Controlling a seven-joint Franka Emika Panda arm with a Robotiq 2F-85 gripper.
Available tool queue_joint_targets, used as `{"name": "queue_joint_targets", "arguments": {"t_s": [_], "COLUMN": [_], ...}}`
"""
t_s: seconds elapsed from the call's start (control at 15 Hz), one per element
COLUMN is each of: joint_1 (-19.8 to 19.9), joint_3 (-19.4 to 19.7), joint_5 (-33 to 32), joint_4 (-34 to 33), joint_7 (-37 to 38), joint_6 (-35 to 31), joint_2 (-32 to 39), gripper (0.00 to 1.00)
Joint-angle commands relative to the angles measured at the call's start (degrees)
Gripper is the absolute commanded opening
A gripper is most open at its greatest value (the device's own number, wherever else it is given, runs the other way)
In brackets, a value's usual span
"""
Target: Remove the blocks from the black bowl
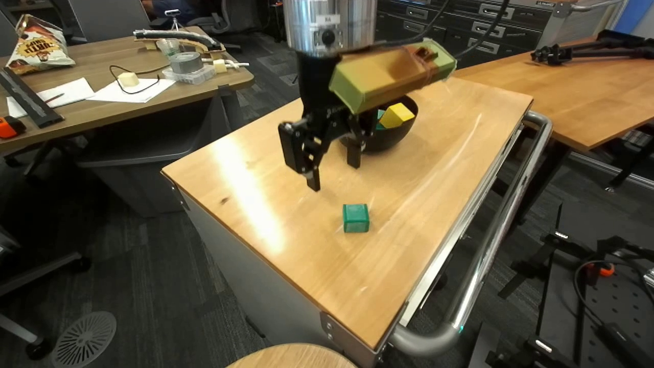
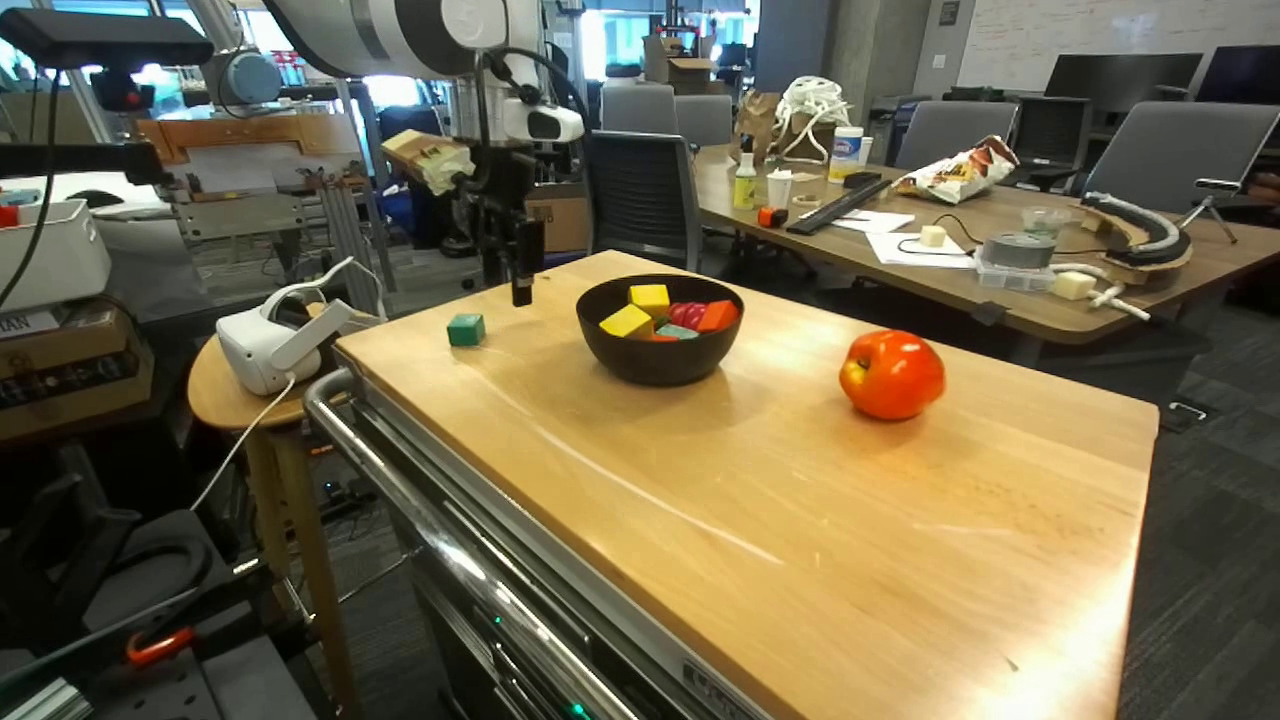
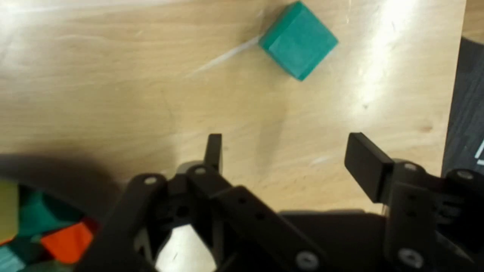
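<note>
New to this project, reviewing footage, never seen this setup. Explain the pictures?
It's a robot arm with a two-fingered hand at its end. The exterior views come from cameras outside the robot; the wrist view is shot from the arm itself, looking down past the hand. On the wooden tabletop are a black bowl with coloured blocks inside, a lone green block outside it, and an orange-red, fruit-like object. The hand is open above the tabletop, holding nothing. The job: taking the blocks out of the bowl.
</note>
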State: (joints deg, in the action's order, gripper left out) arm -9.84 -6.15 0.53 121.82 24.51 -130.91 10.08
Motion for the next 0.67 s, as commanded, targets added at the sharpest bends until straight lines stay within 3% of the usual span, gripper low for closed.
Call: {"name": "queue_joint_targets", "arguments": {"t_s": [0.0, 0.27, 0.6], "joint_1": [2.59, 7.74, 9.87], "joint_3": [3.00, 7.64, 8.68], "joint_5": [-1.22, -4.36, -2.71], "joint_4": [0.54, -1.31, -0.75], "joint_7": [0.38, 3.00, 1.31], "joint_6": [-3.36, -9.26, -7.46], "joint_2": [-7.05, -6.70, -6.59], "gripper": [1.00, 1.00, 1.00]}}
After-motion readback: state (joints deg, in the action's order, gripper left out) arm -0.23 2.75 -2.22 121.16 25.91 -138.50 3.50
